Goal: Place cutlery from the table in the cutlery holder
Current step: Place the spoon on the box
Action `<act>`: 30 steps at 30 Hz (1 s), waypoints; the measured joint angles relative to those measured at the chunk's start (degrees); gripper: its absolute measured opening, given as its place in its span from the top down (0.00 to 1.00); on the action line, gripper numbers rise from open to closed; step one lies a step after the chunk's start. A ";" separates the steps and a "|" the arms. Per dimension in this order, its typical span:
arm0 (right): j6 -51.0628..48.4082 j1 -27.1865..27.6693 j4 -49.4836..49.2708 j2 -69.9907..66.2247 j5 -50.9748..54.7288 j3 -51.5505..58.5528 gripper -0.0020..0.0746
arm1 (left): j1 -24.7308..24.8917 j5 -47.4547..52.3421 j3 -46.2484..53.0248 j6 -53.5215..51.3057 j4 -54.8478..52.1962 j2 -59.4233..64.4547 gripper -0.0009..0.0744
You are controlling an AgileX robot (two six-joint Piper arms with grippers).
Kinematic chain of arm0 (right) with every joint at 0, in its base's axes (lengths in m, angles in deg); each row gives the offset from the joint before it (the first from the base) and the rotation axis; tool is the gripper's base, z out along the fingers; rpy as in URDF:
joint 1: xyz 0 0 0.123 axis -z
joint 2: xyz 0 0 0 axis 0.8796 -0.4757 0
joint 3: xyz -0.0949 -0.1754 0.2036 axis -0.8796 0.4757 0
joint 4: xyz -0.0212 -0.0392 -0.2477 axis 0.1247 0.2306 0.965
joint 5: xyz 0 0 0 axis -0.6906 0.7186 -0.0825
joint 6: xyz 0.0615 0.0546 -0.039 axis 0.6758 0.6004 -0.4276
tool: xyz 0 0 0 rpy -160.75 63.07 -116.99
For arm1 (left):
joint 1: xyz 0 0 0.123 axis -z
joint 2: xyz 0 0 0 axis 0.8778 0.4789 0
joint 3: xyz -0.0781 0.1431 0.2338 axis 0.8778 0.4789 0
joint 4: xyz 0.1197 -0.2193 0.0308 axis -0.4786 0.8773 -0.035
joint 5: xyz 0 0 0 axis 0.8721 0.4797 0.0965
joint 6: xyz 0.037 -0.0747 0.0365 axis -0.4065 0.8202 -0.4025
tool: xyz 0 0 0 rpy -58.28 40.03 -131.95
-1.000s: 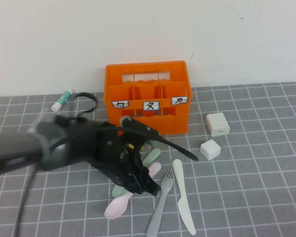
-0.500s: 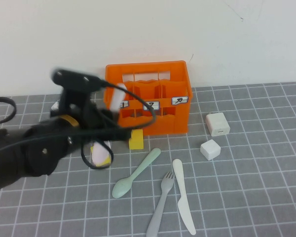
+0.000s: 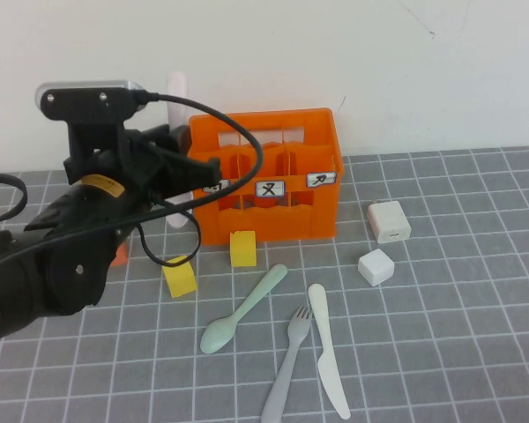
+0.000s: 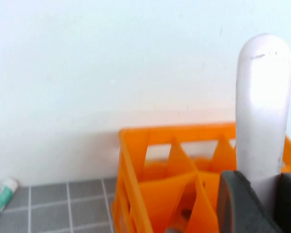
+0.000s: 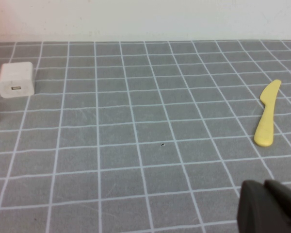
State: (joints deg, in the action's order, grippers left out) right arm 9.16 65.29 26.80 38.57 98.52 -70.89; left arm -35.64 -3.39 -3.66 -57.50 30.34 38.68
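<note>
The left gripper (image 4: 256, 196) clamps the pale pink spoon (image 3: 177, 88) upright beside the cutlery holder (image 3: 266, 176), at its left end. Released here, the spoon could catch the rim and fall outside. The right gripper (image 5: 274, 206) sits low over the table (image 5: 136, 121), seemingly closed and empty.

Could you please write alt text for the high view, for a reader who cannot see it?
The left tool holds a pale pink spoon upright beside the left end of the orange cutlery holder. On the gridded grey table lie a mint green spoon, grey fork and cream-white knife. The right tool is not in this view.
</note>
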 joint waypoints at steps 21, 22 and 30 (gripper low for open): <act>0.00 0.00 0.00 0.00 0.00 0.00 0.98 | 0.00 -19.59 0.00 11.08 -20.28 2.77 0.82; 0.00 0.00 0.00 0.00 0.00 0.00 0.98 | 0.00 -21.04 0.00 11.20 -20.28 3.28 0.82; 0.00 0.00 0.00 0.00 0.00 0.00 0.98 | -3.18 -32.50 0.00 19.53 -19.53 9.08 0.82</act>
State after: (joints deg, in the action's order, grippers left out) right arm 9.16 65.29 26.80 38.57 98.52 -70.89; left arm -38.82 -35.88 -3.66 -37.97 10.81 47.76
